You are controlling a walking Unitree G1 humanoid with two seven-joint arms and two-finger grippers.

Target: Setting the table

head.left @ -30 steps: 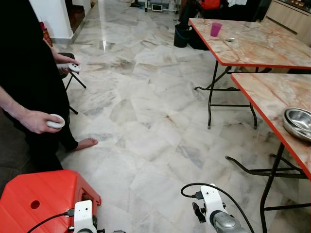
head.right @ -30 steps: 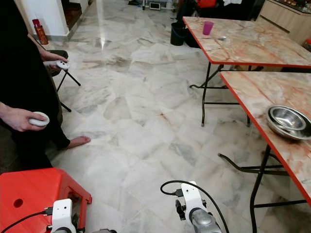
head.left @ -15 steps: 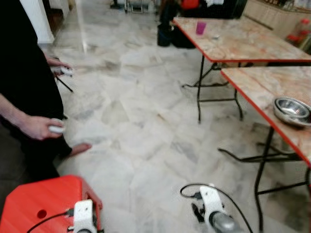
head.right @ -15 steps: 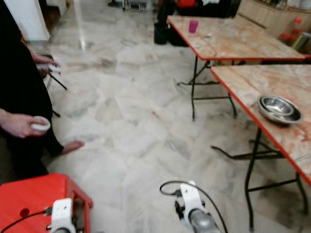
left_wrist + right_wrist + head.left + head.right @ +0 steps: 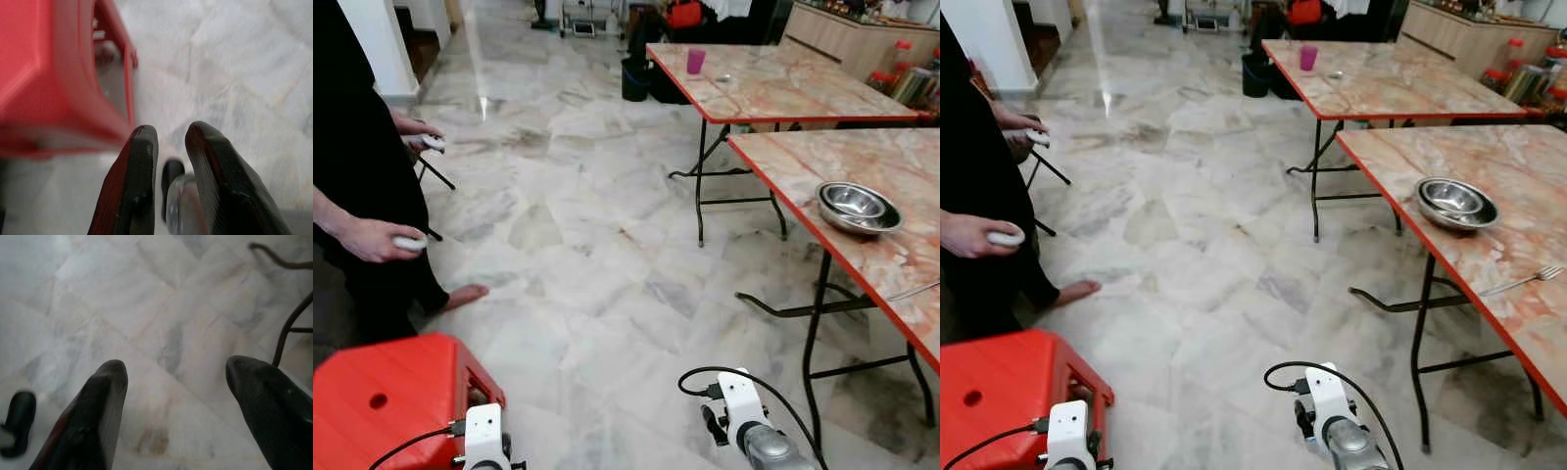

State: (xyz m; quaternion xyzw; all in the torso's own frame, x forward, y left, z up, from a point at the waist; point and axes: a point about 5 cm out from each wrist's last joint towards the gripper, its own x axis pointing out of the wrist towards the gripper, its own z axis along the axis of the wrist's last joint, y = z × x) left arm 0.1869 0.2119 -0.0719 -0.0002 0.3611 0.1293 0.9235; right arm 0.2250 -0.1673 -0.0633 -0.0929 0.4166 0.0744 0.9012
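Two folding tables stand at the right in the left eye view, end to end with a small gap between them: on the near table a steel bowl sits close to its left edge, and a fork lies nearer to the robot, just at the right border of the picture; the far table carries a purple cup near its far left corner. A person in black stands at the left with a white controller in each hand, and a red stool is low at the left beside the robot's left arm. The right eye view gives the same scene, with the fork seen whole and lying well apart from the bowl. In the left wrist view the left gripper hangs over the floor beside the stool, its fingers almost together and with nothing between them. In the right wrist view the right gripper points at bare marble floor, its fingers wide apart and empty. I judge the step in hand to be the approach: both arms hang low and nothing is held yet. The next move probably calls for turning left, away from the tables, to face the red stool and the person.
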